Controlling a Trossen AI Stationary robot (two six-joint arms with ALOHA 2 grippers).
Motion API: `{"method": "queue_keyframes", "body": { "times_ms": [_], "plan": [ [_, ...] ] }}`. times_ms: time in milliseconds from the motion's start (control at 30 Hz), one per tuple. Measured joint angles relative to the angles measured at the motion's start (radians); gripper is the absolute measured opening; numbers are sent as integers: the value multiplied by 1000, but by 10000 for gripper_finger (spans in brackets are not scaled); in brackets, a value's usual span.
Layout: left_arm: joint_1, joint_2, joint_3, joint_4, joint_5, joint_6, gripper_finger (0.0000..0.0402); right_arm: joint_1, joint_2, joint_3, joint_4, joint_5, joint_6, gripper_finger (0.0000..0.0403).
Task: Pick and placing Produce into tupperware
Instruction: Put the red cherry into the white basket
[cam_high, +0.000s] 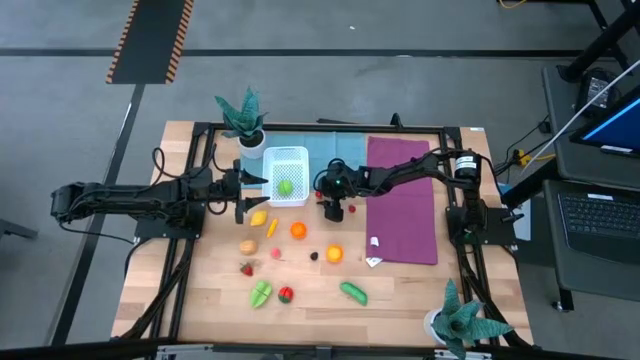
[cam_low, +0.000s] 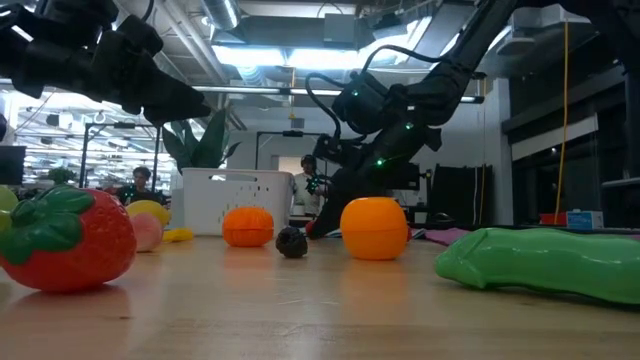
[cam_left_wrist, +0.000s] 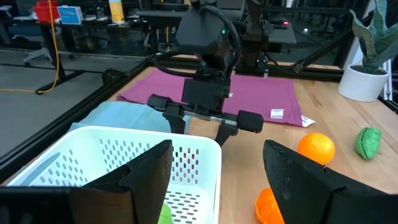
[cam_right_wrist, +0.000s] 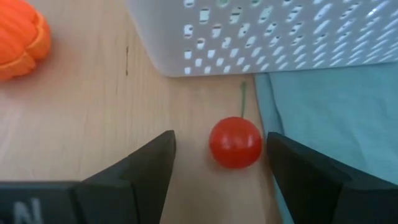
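The white perforated tupperware (cam_high: 285, 172) stands at the table's far middle with a green piece (cam_high: 285, 186) inside. My right gripper (cam_right_wrist: 221, 140) is open, pointing down just right of it. Its fingers stand on either side of a small red cherry (cam_right_wrist: 235, 142) with a green stem, which lies on the wood by the container's wall (cam_right_wrist: 249, 37). My left gripper (cam_left_wrist: 217, 152) is open at the container's left side, level above its rim (cam_left_wrist: 124, 134). More produce lies nearer: oranges (cam_high: 298, 230) (cam_high: 334, 254), a yellow piece (cam_high: 258, 217), a strawberry (cam_high: 247, 268), a green cucumber (cam_high: 353, 292).
A purple cloth (cam_high: 400, 200) lies right of the container and a teal cloth (cam_high: 330, 150) behind it. Potted plants stand at the far left (cam_high: 245, 125) and near right (cam_high: 460, 320). An orange pumpkin-like piece (cam_right_wrist: 18, 37) sits near the cherry.
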Motion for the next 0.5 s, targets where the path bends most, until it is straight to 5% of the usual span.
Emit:
{"method": "queue_keyframes", "body": {
  "times_ms": [233,500],
  "plan": [
    [0,0,0,0,0,0,244,0,0,0,0,0,1,251],
    [0,0,0,0,0,0,244,0,0,0,-1,-3,1,190]
  ]
}}
